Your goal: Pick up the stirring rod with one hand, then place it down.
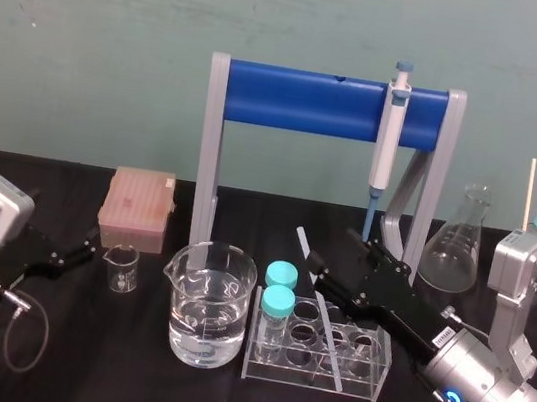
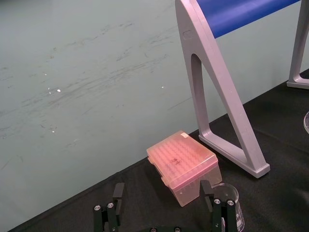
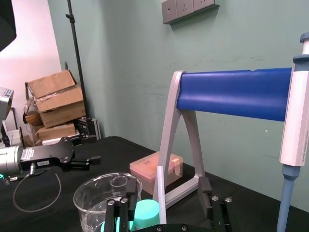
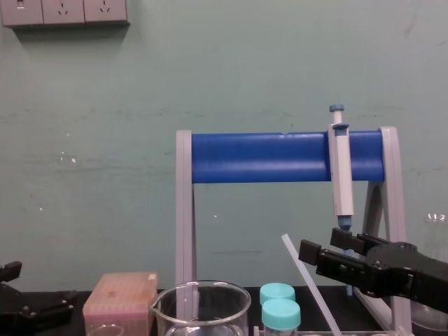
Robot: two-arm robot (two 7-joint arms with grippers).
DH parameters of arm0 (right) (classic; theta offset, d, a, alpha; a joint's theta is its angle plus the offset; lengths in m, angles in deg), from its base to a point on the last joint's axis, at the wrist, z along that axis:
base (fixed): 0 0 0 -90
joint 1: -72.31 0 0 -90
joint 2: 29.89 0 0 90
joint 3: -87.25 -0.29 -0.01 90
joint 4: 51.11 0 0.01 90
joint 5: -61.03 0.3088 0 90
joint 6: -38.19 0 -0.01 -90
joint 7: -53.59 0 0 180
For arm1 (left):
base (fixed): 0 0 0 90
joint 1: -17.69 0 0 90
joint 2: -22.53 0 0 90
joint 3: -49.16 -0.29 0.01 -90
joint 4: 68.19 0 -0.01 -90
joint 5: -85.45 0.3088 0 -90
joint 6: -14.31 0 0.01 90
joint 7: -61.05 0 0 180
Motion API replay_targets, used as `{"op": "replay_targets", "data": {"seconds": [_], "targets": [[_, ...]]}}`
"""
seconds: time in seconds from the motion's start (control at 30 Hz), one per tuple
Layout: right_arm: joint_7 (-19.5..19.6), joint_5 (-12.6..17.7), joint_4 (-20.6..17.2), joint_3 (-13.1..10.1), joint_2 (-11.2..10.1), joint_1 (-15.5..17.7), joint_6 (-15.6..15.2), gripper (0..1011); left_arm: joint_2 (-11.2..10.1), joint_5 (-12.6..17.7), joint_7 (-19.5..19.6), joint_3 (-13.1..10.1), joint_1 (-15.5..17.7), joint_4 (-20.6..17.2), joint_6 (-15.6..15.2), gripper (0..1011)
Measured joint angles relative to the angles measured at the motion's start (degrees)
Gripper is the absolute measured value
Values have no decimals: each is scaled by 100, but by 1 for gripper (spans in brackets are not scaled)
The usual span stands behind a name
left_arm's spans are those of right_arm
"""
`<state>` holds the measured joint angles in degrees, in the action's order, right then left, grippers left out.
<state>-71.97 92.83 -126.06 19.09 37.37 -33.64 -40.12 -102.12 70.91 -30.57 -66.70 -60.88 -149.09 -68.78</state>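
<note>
Stirring rod: stands propped at a tilt in the clear rack, close to the front edge of the table and right of its middle. Seems to rest its lower end in one of the rack's holes. Leans its upper end up, back and toward the left, past the two blue-capped tubes.

Right gripper: reaches in low from the front right corner, over the rack, level with the rod's upper part. Spread wide, clamped on nothing. Straddles the rod, one finger to either side.

Long axis: crosses the line between the fingers nearly square, so probably needs only a straight close. Far nearer to this arm than to the other.

Left gripper: parked by the left edge, beside the small beaker and the pink box, spread open too and holding nothing.

From the right wrist: clear gaps on both sides of the rod, closer to one finger than the other, touching neither. From the head: hides that gap behind the black fingers, yet gives the rod's foot in the rack. From the chest: gives the slant side-on, below the pipette hanging on the blue stand.
</note>
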Motion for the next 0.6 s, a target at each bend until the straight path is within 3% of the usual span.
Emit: {"op": "replay_targets", "data": {"seconds": [0.23,0.4,0.47,0.5,0.57,0.6], "targets": [[-2,0,0,-3,0,-1,2,976,0,0,0,0,0,0,0,1000],[284,-140,12,-131,22,-47,57,1003,0,0,0,0,0,0,0,1000],[732,-331,-6,-277,58,-33,39,1003,0,0,0,0,0,0,0,1000],[732,-331,-6,-277,58,-33,39,1003,0,0,0,0,0,0,0,1000],[1482,-663,-48,-434,108,14,-80,1003,0,0,0,0,0,0,0,1000],[2077,-940,-59,-542,153,46,-237,1003,0,0,0,0,0,0,0,1000]]}}
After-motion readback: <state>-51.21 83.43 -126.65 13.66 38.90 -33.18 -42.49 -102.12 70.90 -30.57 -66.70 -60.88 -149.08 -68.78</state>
